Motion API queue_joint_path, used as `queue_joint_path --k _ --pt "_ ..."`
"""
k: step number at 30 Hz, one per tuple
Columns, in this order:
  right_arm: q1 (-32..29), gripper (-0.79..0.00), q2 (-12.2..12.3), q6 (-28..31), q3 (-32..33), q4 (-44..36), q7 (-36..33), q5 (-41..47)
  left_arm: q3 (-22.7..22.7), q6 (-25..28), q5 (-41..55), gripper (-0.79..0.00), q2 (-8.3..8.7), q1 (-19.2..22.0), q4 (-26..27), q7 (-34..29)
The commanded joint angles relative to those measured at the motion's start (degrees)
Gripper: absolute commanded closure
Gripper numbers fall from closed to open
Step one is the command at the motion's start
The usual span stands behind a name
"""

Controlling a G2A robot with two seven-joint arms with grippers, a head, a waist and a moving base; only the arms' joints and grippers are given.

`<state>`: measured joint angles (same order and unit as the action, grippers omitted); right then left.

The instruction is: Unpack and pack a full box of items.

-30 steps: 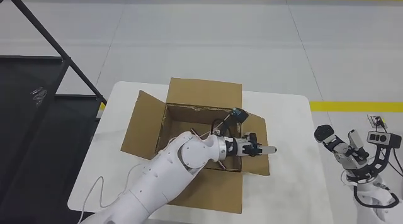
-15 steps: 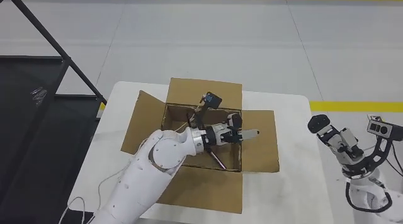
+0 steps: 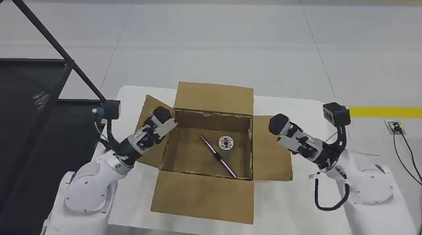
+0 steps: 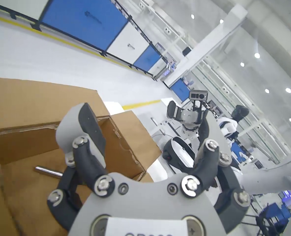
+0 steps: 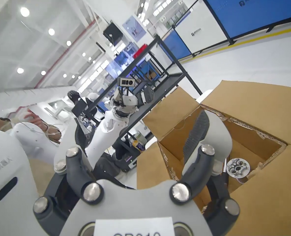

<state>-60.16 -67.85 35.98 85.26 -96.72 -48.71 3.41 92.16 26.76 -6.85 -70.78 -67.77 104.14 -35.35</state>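
Cardboard box [image 3: 202, 198] open, flaps out; rod [image 3: 218, 156], disc [image 3: 226, 143] inside.

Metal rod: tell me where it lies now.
In the top view the metal rod lies diagonally on the floor of the open cardboard box, beside the round metal part.

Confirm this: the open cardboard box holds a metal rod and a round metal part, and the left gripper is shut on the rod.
Wrong on the grip. The left gripper is open and empty; the left wrist view shows it. The metal rod lies loose in the open cardboard box with the round metal part.
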Motion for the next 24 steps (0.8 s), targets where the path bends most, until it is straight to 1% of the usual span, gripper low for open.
queue_joint_path --k 1,4,7,20,22,24 --pt "2.13 -0.785 -0.26 -1.83 -3.32 -0.04 1.23 -5.93 3.74 0.72 1.19 -0.785 0.4 -2.93 0.6 0.16" --pt "4.49 -0.785 -0.84 -4.08 -8.18 0.41 3.64 -10.14 7.92 2.52 4.31 -0.785 0.87 -6.16 0.24 0.07" --pt "6.5 -0.785 -1.19 -6.74 -10.99 2.44 5.01 -12.64 11.17 4.61 6.48 -0.785 1.28 -8.84 -0.26 -0.31" --pt "6.5 -0.785 -1.19 -6.74 -10.99 2.44 5.01 -12.64 11.17 4.61 6.48 -0.785 1.28 -8.84 -0.26 -0.31" --pt "7.16 -0.785 -1.32 -6.4 -13.08 1.29 3.79 -14.41 11.17 4.61 6.48 -0.785 1.28 -8.84 -0.26 -0.31" --pt "9.96 -0.785 -1.63 -6.97 -16.52 2.04 1.53 -17.44 10.91 3.55 5.82 -0.785 1.28 -8.89 0.09 0.52"
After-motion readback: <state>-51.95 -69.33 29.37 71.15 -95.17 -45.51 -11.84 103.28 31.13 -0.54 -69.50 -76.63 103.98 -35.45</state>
